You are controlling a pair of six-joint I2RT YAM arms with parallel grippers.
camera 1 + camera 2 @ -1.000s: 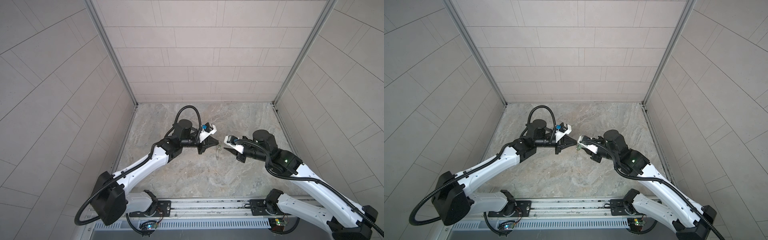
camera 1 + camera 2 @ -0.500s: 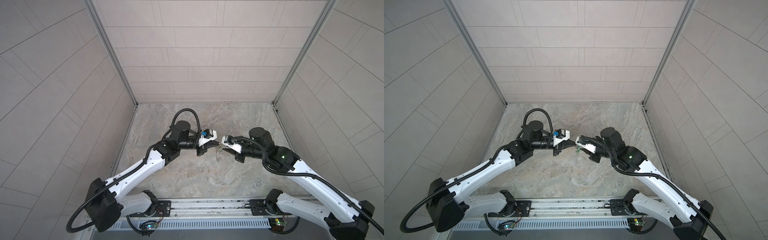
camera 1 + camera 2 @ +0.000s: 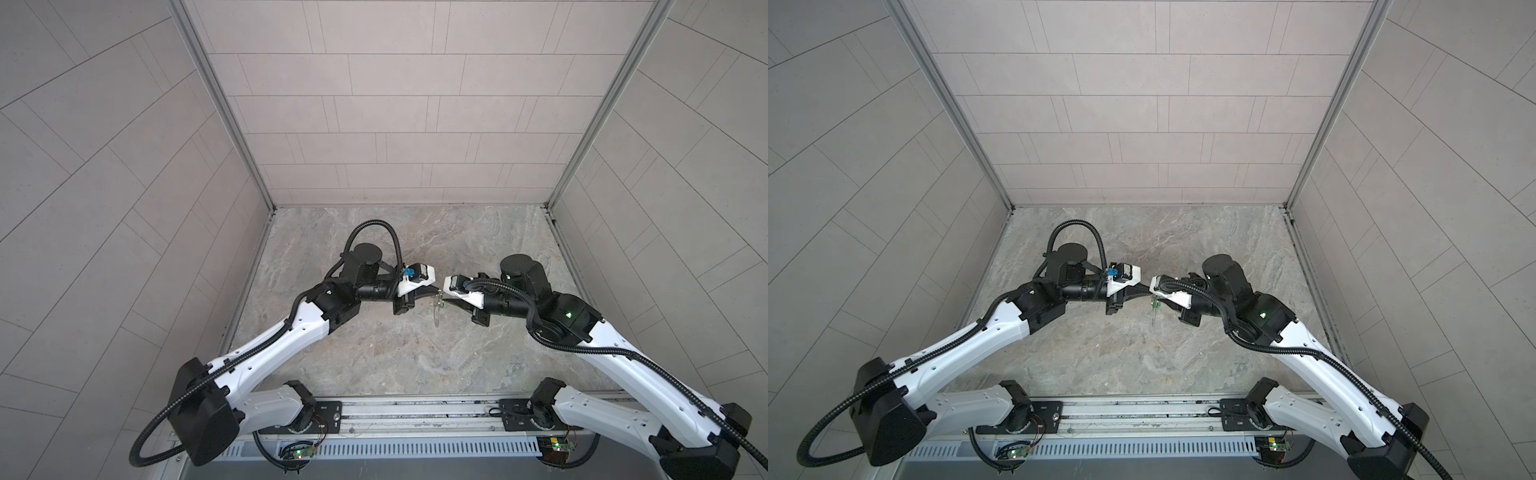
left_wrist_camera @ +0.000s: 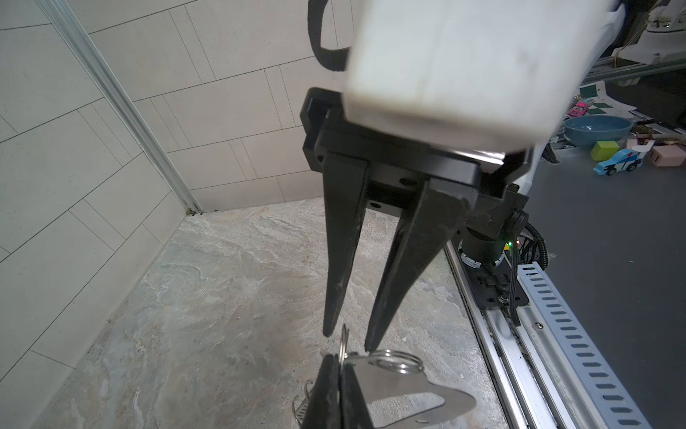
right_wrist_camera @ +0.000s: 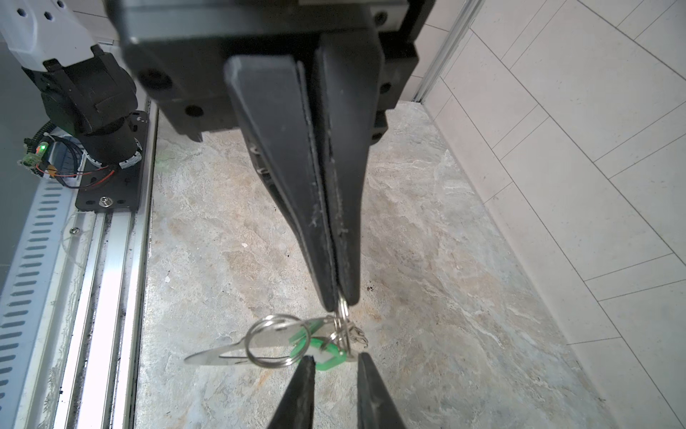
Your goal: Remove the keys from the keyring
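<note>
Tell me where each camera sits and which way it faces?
Top views: high overhead, looking down at the table; left arm and right arm show, left gripper and right gripper nearly meeting.
Left wrist: on the left arm, looking past its own shut gripper, holding the keyring, at the open right gripper.
Right wrist: on the right arm, looking past its own gripper and the green key at the left gripper.
Shared: both wrist views show both grippers and the keyring.

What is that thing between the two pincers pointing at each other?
The keyring, pinched by the left gripper, with its green keys showing between the open fingertips of the right gripper; clearest in the right wrist view.
</note>
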